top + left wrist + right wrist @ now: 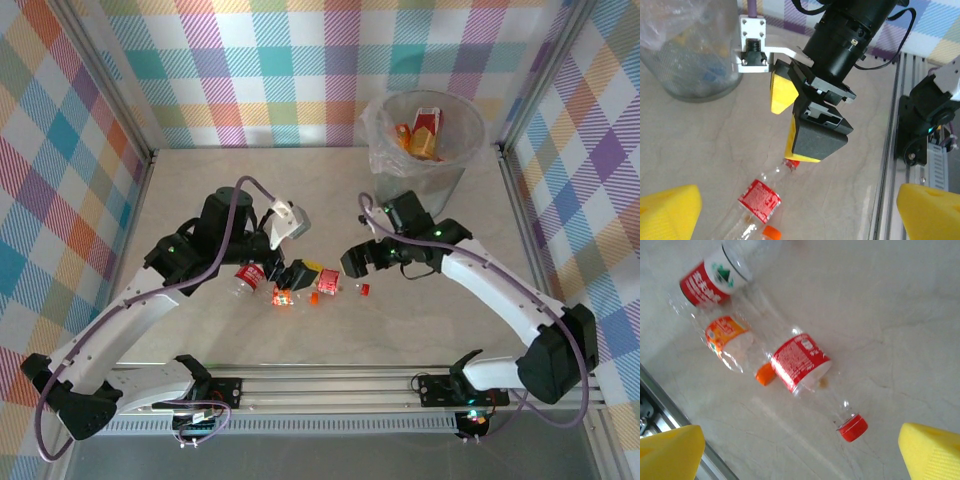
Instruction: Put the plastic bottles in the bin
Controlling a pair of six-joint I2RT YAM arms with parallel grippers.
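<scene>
Three clear plastic bottles lie on the table between the arms. One has a red label and a red cap. Beside it lies one with an orange label and an orange cap. The third, red-labelled bottle lies beyond them. My right gripper hovers open above the red cap, nothing between its fingers. My left gripper is open too, over the red-label bottle, facing the right gripper. The bin stands at the back right with food packets inside.
The two grippers are close together over the bottles. Plaid walls enclose the table on three sides. A metal rail with the arm bases runs along the near edge.
</scene>
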